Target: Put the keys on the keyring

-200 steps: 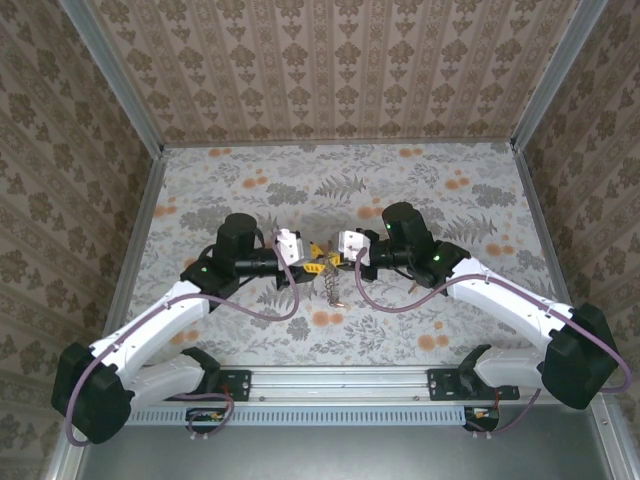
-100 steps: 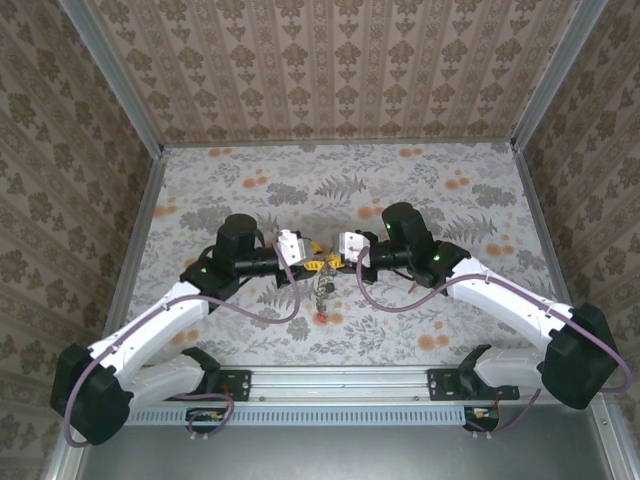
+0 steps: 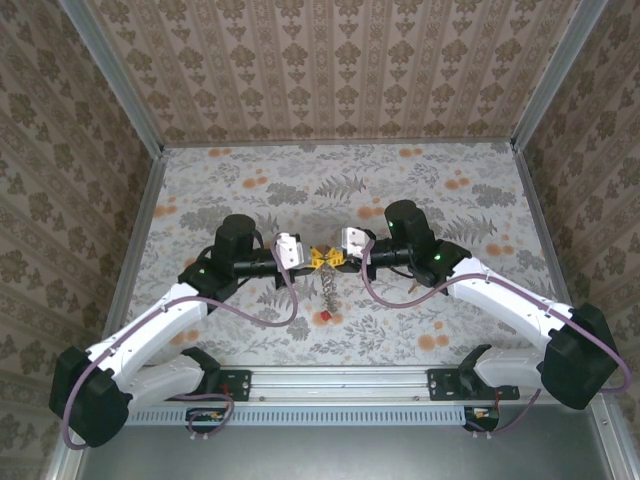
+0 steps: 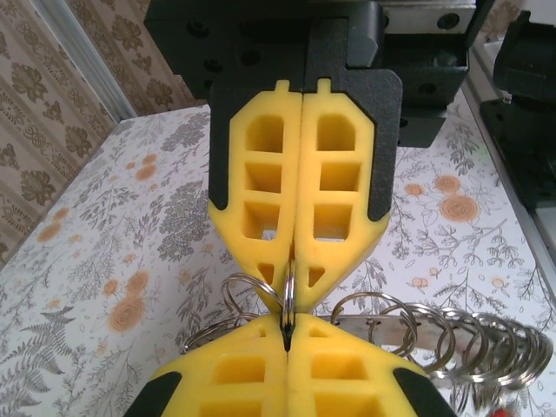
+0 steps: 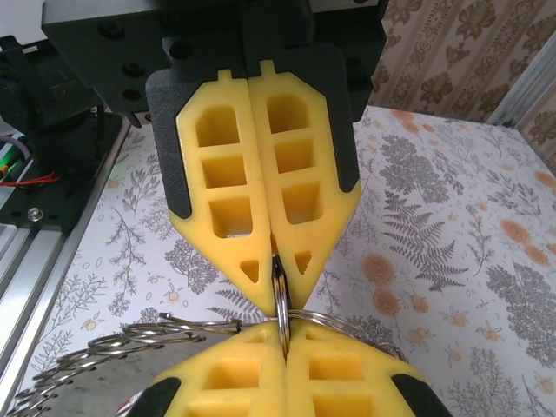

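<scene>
Above the table's middle my two grippers meet tip to tip, the left gripper [image 3: 317, 258] and the right gripper [image 3: 335, 258]. Both are shut on the keyring [image 4: 290, 291], a metal ring seen edge-on between the yellow pads. In the left wrist view my left gripper [image 4: 287, 340] fills the bottom and the right one's fingers [image 4: 334, 261] come from above. In the right wrist view the right gripper [image 5: 283, 346] holds the keyring [image 5: 279, 294] against the left one's fingers [image 5: 239, 248]. A string of silvery rings [image 3: 327, 288] hangs below, ending at a red-headed key [image 3: 325, 316].
Several linked split rings [image 4: 452, 340] and a flat metal strip [image 4: 395, 328] trail sideways from the grip. The flowered table [image 3: 450, 200] lies open on both sides. Aluminium posts [image 3: 135, 120] and patterned walls bound it; the base rail [image 3: 340, 380] runs along the near edge.
My left gripper has closed onto the ring, its fingertips now meeting the right gripper's. The hanging string of rings has shifted slightly, and a red-headed key now shows beneath it.
</scene>
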You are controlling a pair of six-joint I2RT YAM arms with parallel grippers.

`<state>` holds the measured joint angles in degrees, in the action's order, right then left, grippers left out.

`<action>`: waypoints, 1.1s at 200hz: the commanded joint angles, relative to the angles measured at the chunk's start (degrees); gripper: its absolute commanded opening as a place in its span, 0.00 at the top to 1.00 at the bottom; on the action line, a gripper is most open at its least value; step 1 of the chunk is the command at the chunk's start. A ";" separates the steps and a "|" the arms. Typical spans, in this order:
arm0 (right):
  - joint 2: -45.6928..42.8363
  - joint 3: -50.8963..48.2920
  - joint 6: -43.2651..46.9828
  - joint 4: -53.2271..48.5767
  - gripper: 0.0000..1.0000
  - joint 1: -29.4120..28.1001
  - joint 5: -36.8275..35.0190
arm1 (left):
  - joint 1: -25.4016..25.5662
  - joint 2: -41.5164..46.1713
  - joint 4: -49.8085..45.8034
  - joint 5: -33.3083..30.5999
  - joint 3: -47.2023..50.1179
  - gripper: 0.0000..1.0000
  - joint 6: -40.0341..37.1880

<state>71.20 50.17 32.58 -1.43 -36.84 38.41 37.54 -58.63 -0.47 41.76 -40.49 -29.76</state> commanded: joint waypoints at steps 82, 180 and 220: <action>-3.52 -5.66 -8.78 14.65 0.80 2.28 6.27 | -2.12 0.24 25.27 7.85 8.11 1.00 14.09; -4.23 -10.40 -18.50 24.74 0.76 6.25 11.57 | -3.16 -1.05 41.60 10.08 11.97 1.00 21.12; -3.71 -9.66 -20.30 24.67 0.76 6.21 15.96 | -3.09 -2.35 42.65 11.32 11.25 1.00 21.83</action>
<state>68.29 40.36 15.11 20.40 -30.63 49.50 34.76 -60.23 36.97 50.30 -28.51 -9.82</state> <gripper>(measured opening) 0.234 0.047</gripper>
